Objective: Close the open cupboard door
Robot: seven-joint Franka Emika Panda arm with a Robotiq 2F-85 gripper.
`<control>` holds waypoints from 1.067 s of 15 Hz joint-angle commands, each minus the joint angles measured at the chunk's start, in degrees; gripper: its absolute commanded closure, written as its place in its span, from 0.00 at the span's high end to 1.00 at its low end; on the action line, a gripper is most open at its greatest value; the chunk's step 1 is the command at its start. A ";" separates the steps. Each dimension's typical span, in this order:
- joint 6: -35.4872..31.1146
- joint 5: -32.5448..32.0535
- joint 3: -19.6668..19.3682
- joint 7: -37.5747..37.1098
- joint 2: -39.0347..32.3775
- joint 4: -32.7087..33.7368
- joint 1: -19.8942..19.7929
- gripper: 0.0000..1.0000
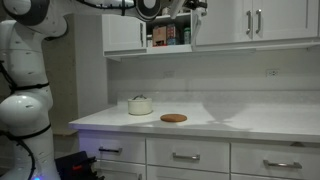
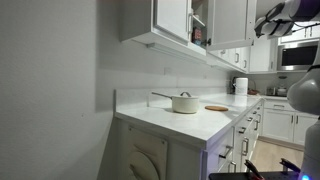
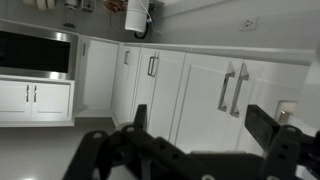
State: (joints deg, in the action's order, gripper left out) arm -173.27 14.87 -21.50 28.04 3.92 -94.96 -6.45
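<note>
1. Left of the hand (image 1: pixel 197 6): the shelf compartment (image 1: pixel 168 34) is exposed, with jars on view. Well below the hand and to its left, a white pot (image 1: pixel 140 105) and a round wooden board (image 1: pixel 173 118) sit on the table (image 1: pixel 260 125). Neither concerns this job.

2. At the hand: I read the open cupboard door (image 2: pixel 228 22) as swung out from the cupboard front, just beside the hand on its left. I cannot tell whether the two touch. In the wrist view both fingers (image 3: pixel 140 125) are spread wide, with nothing between them.

3. Right of the hand: the two closed upper doors (image 1: pixel 253 22), their handles meeting.

Step in hand: the approach to the door's outer face. The door stands wide open and the push is not yet made.

Next move, in my judgement: set the hand against the panel near its free edge. Then sweep left and inward along the hinge arc until the door seats, keeping clear of the jars.
</note>
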 commanded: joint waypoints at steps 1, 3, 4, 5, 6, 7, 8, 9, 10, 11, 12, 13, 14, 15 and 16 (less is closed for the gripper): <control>1.57 13.41 -1.30 12.24 1.36 2.75 4.71 1.00; 2.26 20.68 -2.58 19.07 0.96 4.60 6.41 0.74; 3.00 23.62 -3.22 21.71 0.74 5.49 6.83 0.65; 3.88 26.33 -3.79 24.32 0.57 6.21 7.13 0.58; 4.98 28.91 -4.44 26.67 0.40 6.92 7.35 0.49; 7.85 31.57 -5.21 28.84 0.53 7.58 7.45 0.42; 11.00 33.79 -5.89 30.53 0.54 8.11 7.28 0.35; 14.58 36.09 -6.69 31.91 0.14 9.00 7.01 0.27; 17.99 37.75 -7.37 33.04 0.16 9.27 6.73 0.20; 21.63 39.23 -8.16 33.91 -0.05 9.82 6.51 0.12; 24.22 40.37 -8.82 34.67 -0.35 10.13 6.44 0.05; 26.87 41.43 -9.44 35.52 -0.59 10.41 6.41 0.01; 29.30 42.39 -9.90 36.53 -0.67 10.57 6.52 0.00; 31.81 43.88 -5.87 37.53 -0.99 10.79 1.78 0.00; 34.56 44.91 -5.52 38.38 -1.09 11.14 1.20 0.00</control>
State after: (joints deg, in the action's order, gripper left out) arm -144.99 55.88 -30.09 63.27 4.68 -86.63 -0.88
